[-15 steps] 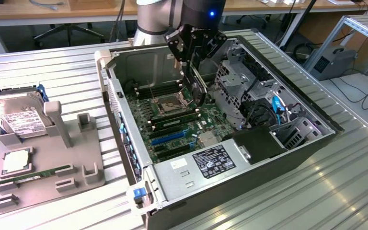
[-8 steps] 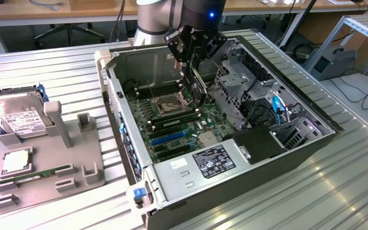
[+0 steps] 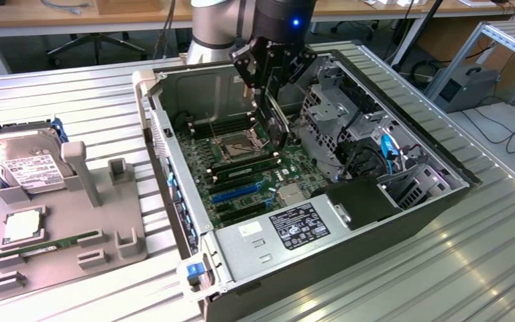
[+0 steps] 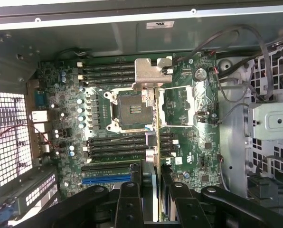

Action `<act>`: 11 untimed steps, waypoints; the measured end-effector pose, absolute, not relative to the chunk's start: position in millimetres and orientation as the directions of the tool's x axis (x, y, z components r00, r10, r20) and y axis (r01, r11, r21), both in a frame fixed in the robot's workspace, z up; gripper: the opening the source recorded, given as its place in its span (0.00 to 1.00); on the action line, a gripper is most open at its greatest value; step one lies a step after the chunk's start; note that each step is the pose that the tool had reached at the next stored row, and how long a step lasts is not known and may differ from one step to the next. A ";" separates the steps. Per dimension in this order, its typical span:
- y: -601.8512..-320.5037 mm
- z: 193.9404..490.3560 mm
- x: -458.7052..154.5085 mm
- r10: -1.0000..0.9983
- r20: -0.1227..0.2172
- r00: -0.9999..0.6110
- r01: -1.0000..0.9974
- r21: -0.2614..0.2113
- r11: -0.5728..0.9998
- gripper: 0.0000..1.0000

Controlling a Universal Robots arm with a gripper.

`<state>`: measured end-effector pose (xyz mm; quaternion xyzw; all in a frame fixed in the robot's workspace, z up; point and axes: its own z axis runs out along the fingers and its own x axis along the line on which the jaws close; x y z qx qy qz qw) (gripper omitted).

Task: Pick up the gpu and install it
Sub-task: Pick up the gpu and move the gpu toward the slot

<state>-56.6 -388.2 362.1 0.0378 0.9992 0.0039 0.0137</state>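
Observation:
My gripper (image 3: pixel 271 90) hangs inside the open computer case (image 3: pixel 172 168), shut on the gpu (image 3: pixel 281 127). The card is held upright, a thin dark plate hanging below the fingers above the motherboard (image 3: pixel 239 171). In the wrist view the gpu (image 4: pixel 157 142) appears edge-on between the two black fingers (image 4: pixel 129 202), with its silver bracket (image 4: pixel 151 71) at the far end. It hovers over the CPU socket (image 4: pixel 132 111) and the memory slots. The blue expansion slot (image 4: pixel 106 179) lies to one side of the card, apart from it.
A grey fixture tray (image 3: pixel 105 201) at the exterior view's left holds a hard drive (image 3: pixel 25 164), a CPU (image 3: pixel 23 225) and a RAM stick (image 3: pixel 47 247). The drive cage (image 3: pixel 329 114), cables (image 3: pixel 387 151) and power supply (image 3: pixel 298 225) crowd the case.

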 end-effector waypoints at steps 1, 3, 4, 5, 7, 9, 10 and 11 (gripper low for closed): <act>-388.2 361.9 -56.6 0.076 -0.027 -0.997 0.075 0.009 0.997 0.27; -388.2 361.3 -56.6 0.076 -0.027 -0.997 0.075 0.009 0.997 0.27; -388.2 360.9 -56.6 0.076 -0.027 -0.997 0.075 0.009 0.997 0.27; -388.2 360.7 -56.6 0.076 -0.027 -0.997 0.075 0.009 0.997 0.27; -388.2 360.1 -56.6 0.076 -0.027 -0.997 0.075 0.009 0.997 0.27; -388.2 359.6 -56.6 0.076 -0.027 -0.997 0.075 0.009 0.997 0.27; -388.2 359.2 -56.6 0.076 -0.027 -0.997 0.075 0.009 0.997 0.27; -388.2 358.9 -56.6 0.076 -0.027 -0.997 0.075 0.009 0.997 0.27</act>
